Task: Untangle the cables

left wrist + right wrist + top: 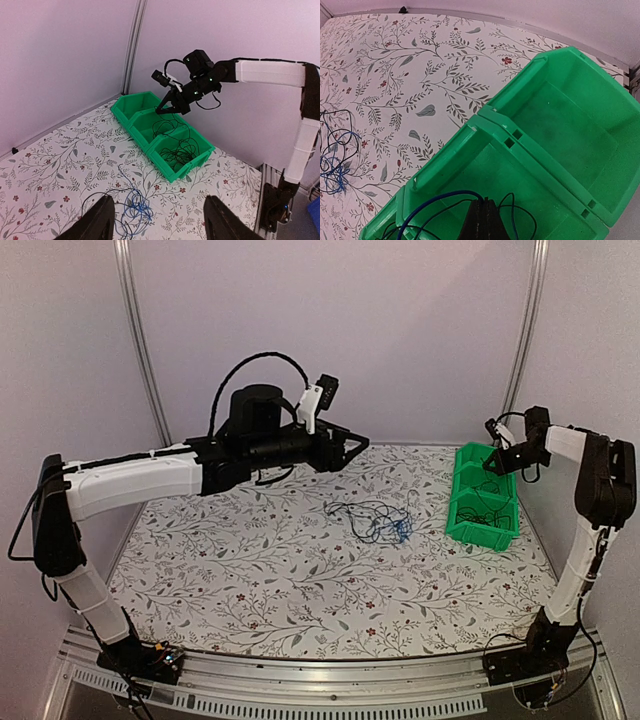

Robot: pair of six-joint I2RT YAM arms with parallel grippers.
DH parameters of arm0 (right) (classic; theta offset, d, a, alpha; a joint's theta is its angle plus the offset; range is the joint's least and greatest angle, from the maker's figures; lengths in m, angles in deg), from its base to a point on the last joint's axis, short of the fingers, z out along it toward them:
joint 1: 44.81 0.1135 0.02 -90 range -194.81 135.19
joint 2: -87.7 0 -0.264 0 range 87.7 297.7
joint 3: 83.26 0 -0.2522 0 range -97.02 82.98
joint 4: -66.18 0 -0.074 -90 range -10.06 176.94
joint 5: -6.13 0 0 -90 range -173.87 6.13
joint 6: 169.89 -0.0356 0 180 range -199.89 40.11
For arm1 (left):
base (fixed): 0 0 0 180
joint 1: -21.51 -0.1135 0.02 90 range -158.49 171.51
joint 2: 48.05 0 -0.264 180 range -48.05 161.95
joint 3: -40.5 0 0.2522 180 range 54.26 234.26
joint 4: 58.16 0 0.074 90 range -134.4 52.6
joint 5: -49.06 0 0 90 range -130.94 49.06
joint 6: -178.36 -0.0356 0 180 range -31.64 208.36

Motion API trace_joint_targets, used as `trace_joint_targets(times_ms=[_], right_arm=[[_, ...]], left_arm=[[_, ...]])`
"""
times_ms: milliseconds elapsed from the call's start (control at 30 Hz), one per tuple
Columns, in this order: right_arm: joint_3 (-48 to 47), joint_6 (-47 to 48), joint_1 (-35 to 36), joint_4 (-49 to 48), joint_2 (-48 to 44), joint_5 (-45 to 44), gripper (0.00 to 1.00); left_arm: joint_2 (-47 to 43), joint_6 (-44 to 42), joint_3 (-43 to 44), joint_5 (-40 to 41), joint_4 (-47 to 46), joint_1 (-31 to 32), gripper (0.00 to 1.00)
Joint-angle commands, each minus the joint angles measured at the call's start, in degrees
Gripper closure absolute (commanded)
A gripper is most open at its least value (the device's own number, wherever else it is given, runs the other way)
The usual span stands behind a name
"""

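The right gripper [171,104], pinched shut on a cable [161,121] that trails into the middle of the green bins [166,166] at far right, seems to be depositing a freed strand, so the left gripper [160,225], open and empty, must next descend onto the tangle of cables [375,520] mid-table.

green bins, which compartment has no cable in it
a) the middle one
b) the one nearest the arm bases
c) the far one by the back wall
c: the far compartment shows a bare floor, while the shut right gripper holds cable over the middle compartment and black cables lie in the near compartment.
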Motion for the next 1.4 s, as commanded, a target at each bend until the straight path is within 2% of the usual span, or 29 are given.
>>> trace_joint_targets(times_ms=[0, 400, 467, 567, 667, 767, 933, 1200, 1367], right_arm=[[-0.89, 0.69, 0.54, 3.15, 3.14, -2.48, 1.0], [-2.49, -0.06, 1.59, 3.62, 8.53, -8.53, 0.99], [-3.52, -0.4, 1.6, 4.03, 8.19, -9.06, 0.88], [-5.52, -0.96, 1.7, 6.35, 7.52, -10.42, 0.77], [-7.08, -1.46, 1.71, 9.93, 5.14, -10.65, 0.72], [-7.32, -1.88, 1.69, 11.5, 0.49, -8.67, 0.63], [-6.35, -2.65, 1.69, 12.78, -6.07, -7.67, 0.57], [1.11, 12.01, 2.05, 20.06, -11.27, -5.52, 0.57], [4.0, 18.93, 2.55, 23.47, -12.29, -5.07, 0.5]], left_arm=[[-2.17, 1.03, -1.14, 0.35, 0.35, -0.71, 0.36], [-2.52, 4.09, -2.64, 0.52, -0.57, -0.6, 0.37], [-2.46, 4.37, -2.64, 0.56, -0.73, -0.62, 0.37], [-2.38, 4.42, -2.71, 0.59, -0.74, -0.62, 0.37], [-2.57, 4.1, -2.78, 0.73, -0.71, -0.57, 0.37], [-2.6, 3.55, -3.12, 0.92, -0.8, -0.63, 0.37], [-1.93, 2.64, -3.5, 0.19, -0.78, -0.8, 0.37], [0.1, 0.87, -2.51, -0.99, 0.65, -0.78, 0.37], [0.58, 0.66, -1.74, -1.47, 0.94, -0.8, 0.37]])
